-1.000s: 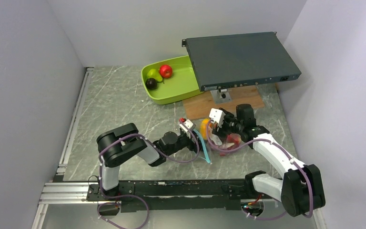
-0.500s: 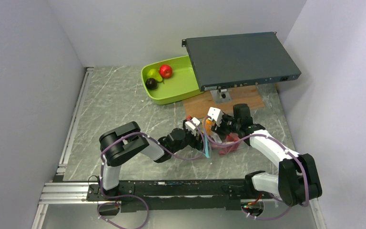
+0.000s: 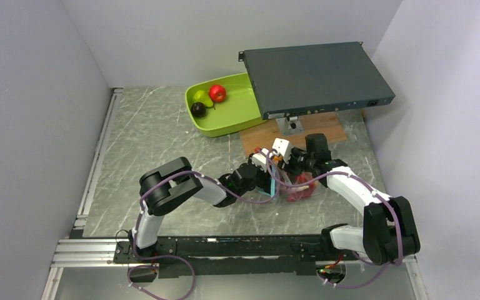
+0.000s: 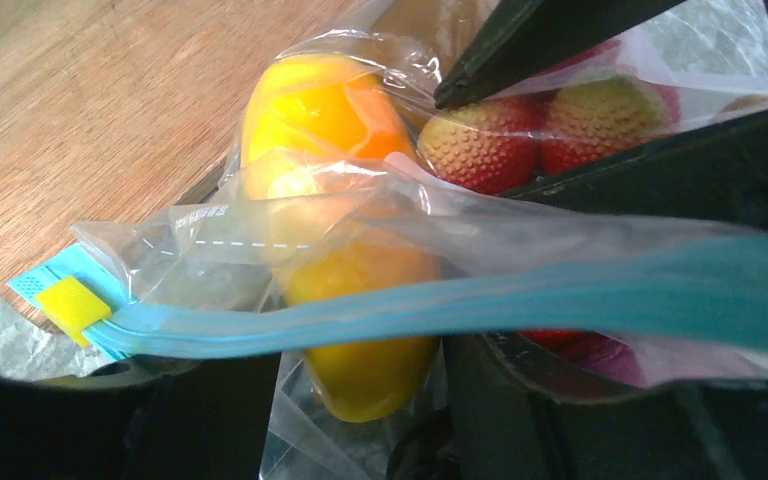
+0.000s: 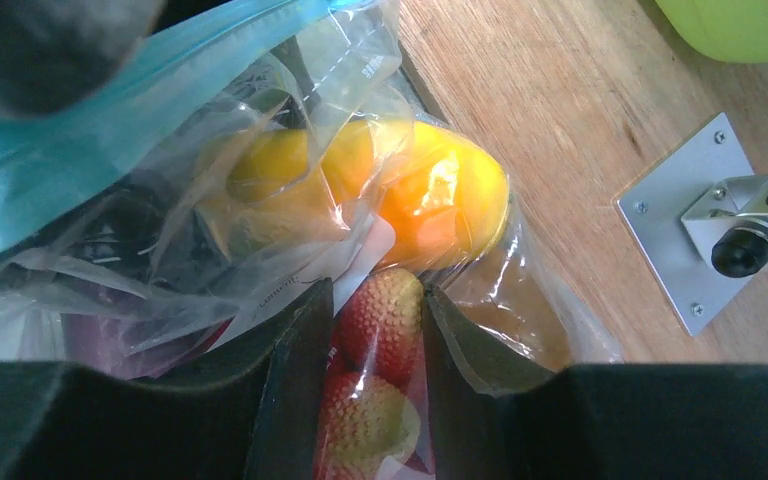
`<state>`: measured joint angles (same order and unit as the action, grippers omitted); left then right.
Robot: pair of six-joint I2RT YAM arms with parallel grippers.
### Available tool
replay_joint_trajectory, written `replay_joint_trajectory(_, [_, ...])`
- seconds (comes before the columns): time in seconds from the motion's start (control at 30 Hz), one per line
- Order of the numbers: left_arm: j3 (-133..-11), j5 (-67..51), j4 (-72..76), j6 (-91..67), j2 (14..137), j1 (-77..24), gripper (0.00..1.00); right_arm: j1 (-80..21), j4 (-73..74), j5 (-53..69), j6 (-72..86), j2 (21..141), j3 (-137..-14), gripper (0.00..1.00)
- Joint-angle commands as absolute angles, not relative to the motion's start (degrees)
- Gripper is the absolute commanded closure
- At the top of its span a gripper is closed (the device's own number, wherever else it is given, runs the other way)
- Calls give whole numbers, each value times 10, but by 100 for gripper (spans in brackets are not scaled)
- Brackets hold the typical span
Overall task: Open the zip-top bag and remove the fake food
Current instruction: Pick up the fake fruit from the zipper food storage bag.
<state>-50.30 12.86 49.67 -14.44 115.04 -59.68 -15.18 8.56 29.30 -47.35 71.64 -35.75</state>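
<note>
The zip-top bag [image 4: 260,235] lies mostly in front of the wooden board, its blue zip strip [image 4: 520,300] running across my left wrist view. Inside it are an orange-yellow mango [image 4: 320,110] and red bumpy lychees. My left gripper [image 4: 360,385] straddles the mango's near end below the strip, its dark fingers [image 4: 505,410] close against both sides. My right gripper [image 5: 377,325] is shut on a lychee through the plastic. From above, the left gripper [image 3: 264,167] and right gripper [image 3: 285,160] meet at the bag [image 3: 297,187]. A red apple [image 3: 217,93], green pear [image 3: 201,97] and dark plum [image 3: 198,109] lie in the tray.
The lime-green tray [image 3: 231,119] stands at the back. A dark flat rack unit [image 3: 315,75] on a metal stand [image 5: 705,215] overhangs the wooden board [image 3: 306,132] just behind the grippers. White walls close in left and right.
My left arm has pushed right and away into the bag beside the right gripper. Both pairs of jaws have narrowed, the right onto a lychee. The bag has shifted back.
</note>
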Motion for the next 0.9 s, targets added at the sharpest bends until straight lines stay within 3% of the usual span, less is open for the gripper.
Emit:
replay_joint_trajectory(0.0, [-516,186,444,-138,1165,-599,45,-151,115,326,-470,714,-372,61])
replay_joint_trajectory(0.23, [-491,181,432,-121,1115,-598,78,-146,121,335,-469,700,-374,61])
replay_joint_trajectory(0.43, [-450,151,431,-123,1031,-598,94,-135,121,340,-470,690,-371,61])
replay_joint_trajectory(0.87, [-398,51,367,-159,934,-576,98,-131,140,368,-494,686,-367,61])
